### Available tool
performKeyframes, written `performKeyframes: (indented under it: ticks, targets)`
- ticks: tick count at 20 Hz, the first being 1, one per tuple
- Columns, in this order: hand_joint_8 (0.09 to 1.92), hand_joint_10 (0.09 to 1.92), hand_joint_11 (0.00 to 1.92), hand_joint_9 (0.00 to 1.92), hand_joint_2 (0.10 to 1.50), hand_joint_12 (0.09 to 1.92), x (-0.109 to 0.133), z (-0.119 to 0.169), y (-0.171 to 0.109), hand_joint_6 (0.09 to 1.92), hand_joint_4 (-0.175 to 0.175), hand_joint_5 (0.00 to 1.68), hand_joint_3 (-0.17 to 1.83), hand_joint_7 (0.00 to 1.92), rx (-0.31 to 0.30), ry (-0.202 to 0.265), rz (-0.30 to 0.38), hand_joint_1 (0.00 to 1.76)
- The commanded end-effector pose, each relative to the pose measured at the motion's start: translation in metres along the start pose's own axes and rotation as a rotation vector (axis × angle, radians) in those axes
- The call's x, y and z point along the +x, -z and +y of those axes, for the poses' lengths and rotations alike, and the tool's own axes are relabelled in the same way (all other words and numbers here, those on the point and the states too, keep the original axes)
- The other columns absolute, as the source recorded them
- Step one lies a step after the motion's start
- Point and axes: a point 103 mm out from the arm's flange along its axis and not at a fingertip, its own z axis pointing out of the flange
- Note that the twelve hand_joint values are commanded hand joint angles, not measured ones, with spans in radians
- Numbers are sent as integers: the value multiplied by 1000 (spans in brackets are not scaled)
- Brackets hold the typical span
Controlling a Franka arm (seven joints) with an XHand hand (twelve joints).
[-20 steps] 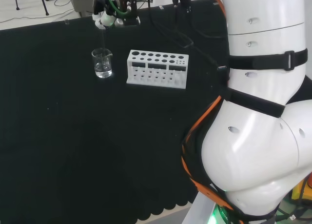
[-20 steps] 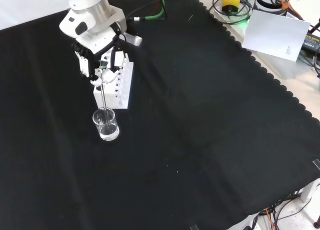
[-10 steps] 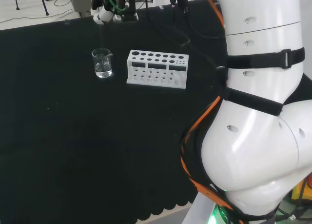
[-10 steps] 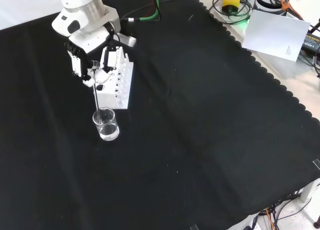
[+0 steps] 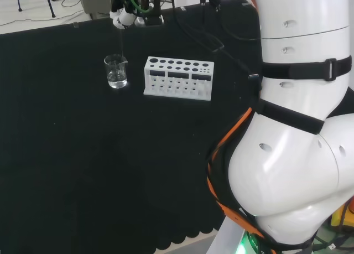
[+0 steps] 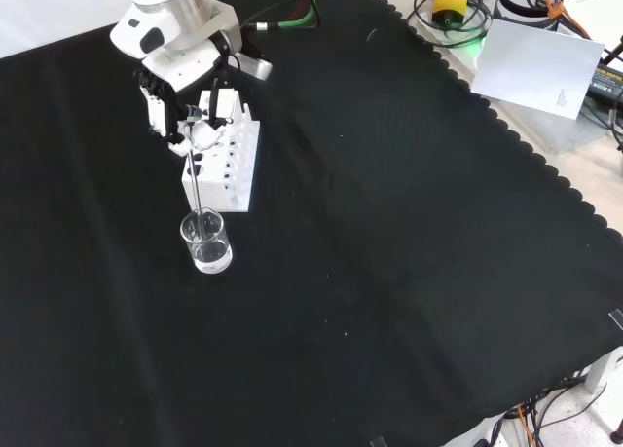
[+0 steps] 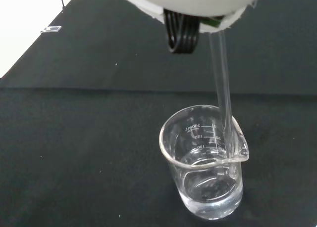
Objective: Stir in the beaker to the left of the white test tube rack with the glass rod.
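Note:
A clear glass beaker [image 5: 116, 71] [image 6: 206, 242] [image 7: 204, 162] with a little clear liquid stands on the black cloth next to the white test tube rack [image 5: 178, 77] [image 6: 223, 162]. The hand [image 5: 128, 10] [image 6: 185, 114] hangs above the beaker, its fingers curled round the top of a thin glass rod [image 6: 197, 181] [image 7: 221, 96]. The rod runs down from the hand, and in the wrist view its lower end reaches inside the beaker near the spout.
The arm's big white links [image 5: 298, 127] take up the right of the head view. Beyond the cloth's scalloped edge in the front view lie a sheet of paper [image 6: 540, 62] and cables [image 6: 458, 14].
The hand has shifted a little toward the rack over the last second, carrying the rod's top with it. The beaker and rack have stayed put.

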Motion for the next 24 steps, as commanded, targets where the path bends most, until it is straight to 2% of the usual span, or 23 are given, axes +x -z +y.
performKeyframes:
  ticks: [1,5,9,19,24]
  targets:
    - [1198,851,1573,1683,685,774,24,2,-2,547,-175,1195,722,1153,-1,37,-1,1308]
    - [1199,852,1572,1684,686,775,40,12,-6,547,-175,1195,721,1153,3,58,0,1308]
    - [1200,852,1572,1683,686,775,40,16,-7,547,-175,1195,720,1152,0,59,14,1308]
    - [1201,852,1572,1683,686,777,3,7,5,546,-175,1196,720,1151,-13,9,3,1307]
    - [1202,853,1572,1682,687,778,0,-5,2,546,-175,1196,720,1151,-4,9,-4,1307]
